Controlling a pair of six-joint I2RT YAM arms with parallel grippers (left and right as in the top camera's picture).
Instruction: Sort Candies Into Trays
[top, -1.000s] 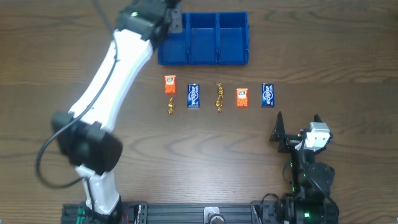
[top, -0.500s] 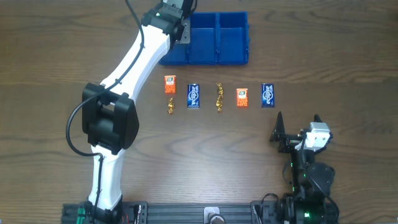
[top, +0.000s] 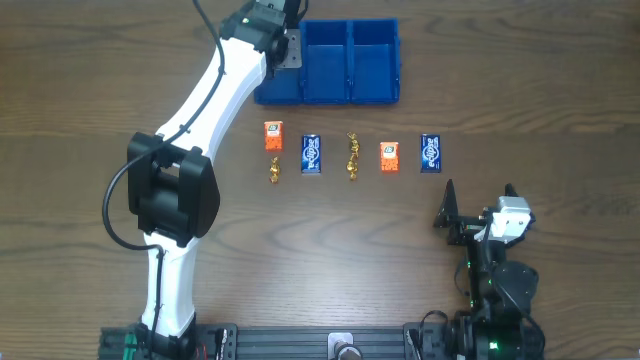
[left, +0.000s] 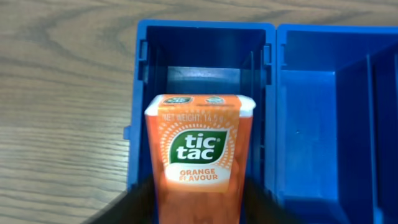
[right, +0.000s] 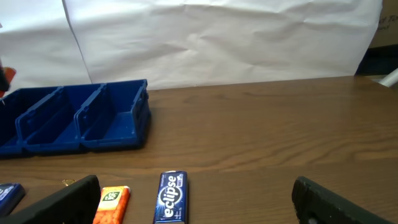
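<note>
Movement first, from the top view: over the last second the left arm has folded up and lowered the left tool (top: 268, 22) over the left end of the tray (top: 330, 95), and it has barely shifted in the last half second. I take that to mean the drop is close. The right tool (top: 477, 205) hasn't stirred; it sits near its base with fingers spread. On the tabletop (top: 520, 90) I count two orange boxes (top: 272, 136) (top: 389, 156), two blue packs (top: 312, 154) (top: 431, 153) and what looks like three gold candies (top: 274, 172) (top: 352, 146) (top: 352, 169), lined up below the tray. The tray has three compartments.

From the left wrist view, the left tool pinches a third orange box (left: 200, 144) above the tray's end compartment, whose floor looks bare. It is not released yet.

From the right wrist view, the right tool is wide apart with nothing between its fingers. One blue pack and one orange box lie just ahead, and the tray is farther off.
</note>
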